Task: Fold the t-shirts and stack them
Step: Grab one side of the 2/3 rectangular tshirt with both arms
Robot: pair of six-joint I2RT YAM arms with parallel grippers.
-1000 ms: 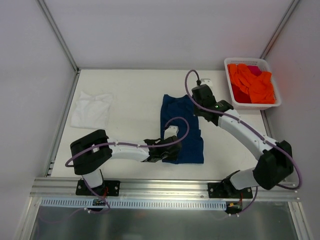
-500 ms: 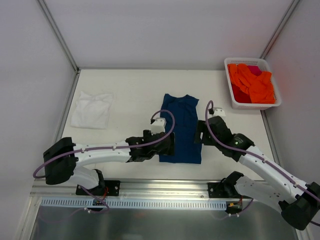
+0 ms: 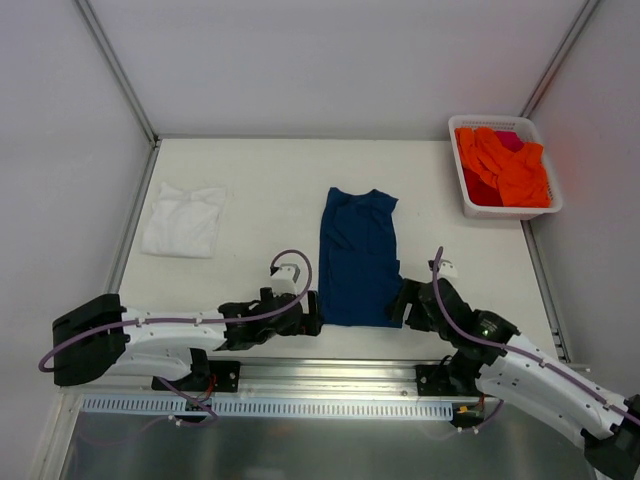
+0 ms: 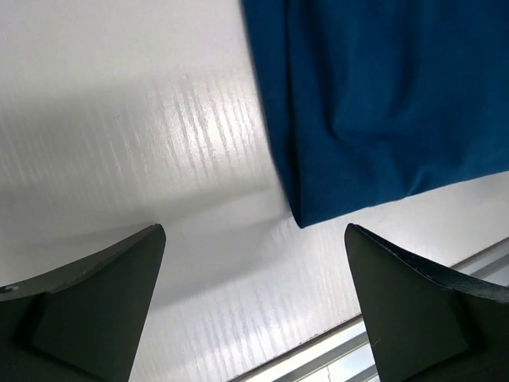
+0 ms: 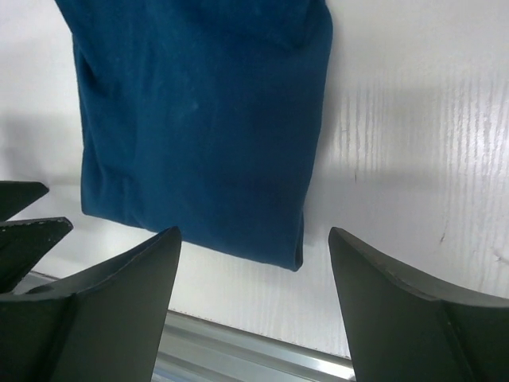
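The navy tee (image 3: 357,258) lies flat in the middle of the table (image 3: 260,175), folded to a narrow strip running 12 to 6 o'clock. The left gripper (image 3: 313,313) sits at its 7 o'clock corner, jaws spread wide and empty, just off the cloth. The right gripper (image 3: 402,304) is at the 5 o'clock corner, jaws also apart, holding nothing. The white tee (image 3: 183,220) lies well apart at 10 o'clock. A basket (image 3: 510,212) of orange clothes (image 3: 500,165) stands at 2 o'clock.
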